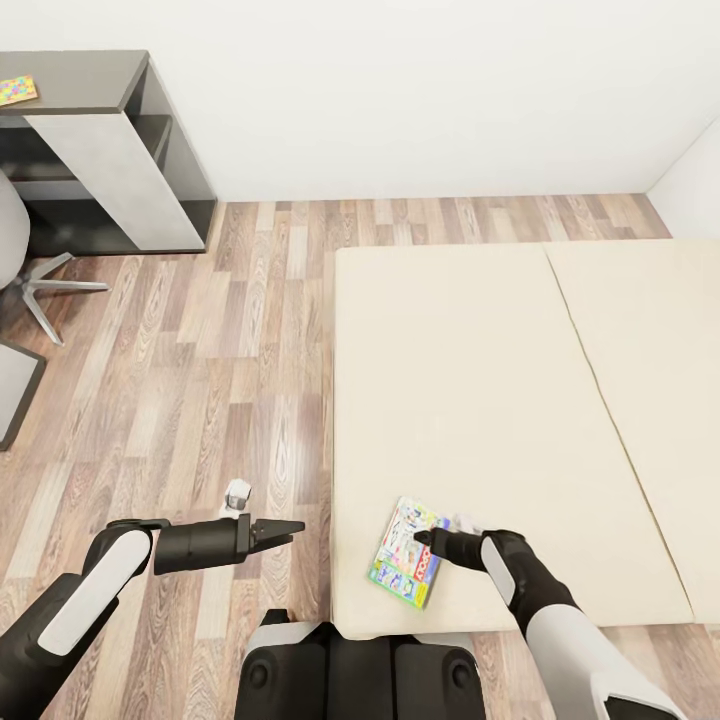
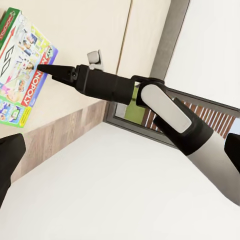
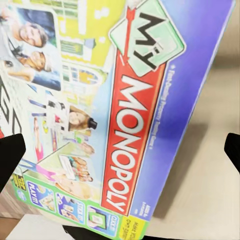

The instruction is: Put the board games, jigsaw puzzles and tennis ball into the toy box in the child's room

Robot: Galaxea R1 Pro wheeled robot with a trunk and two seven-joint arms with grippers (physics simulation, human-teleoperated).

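multicoloured monopoly box (image 1: 406, 566) under right pincer (image 1: 425, 540)

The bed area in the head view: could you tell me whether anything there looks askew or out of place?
Yes, mildly. The Monopoly board game lies on the bed skewed to the mattress edges, close to the near edge, with the right gripper at it. Nothing looks spilled or damaged.

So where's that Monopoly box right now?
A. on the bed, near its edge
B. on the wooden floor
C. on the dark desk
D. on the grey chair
A: the Monopoly box lies on the beige bed near its edge, at the right tool.
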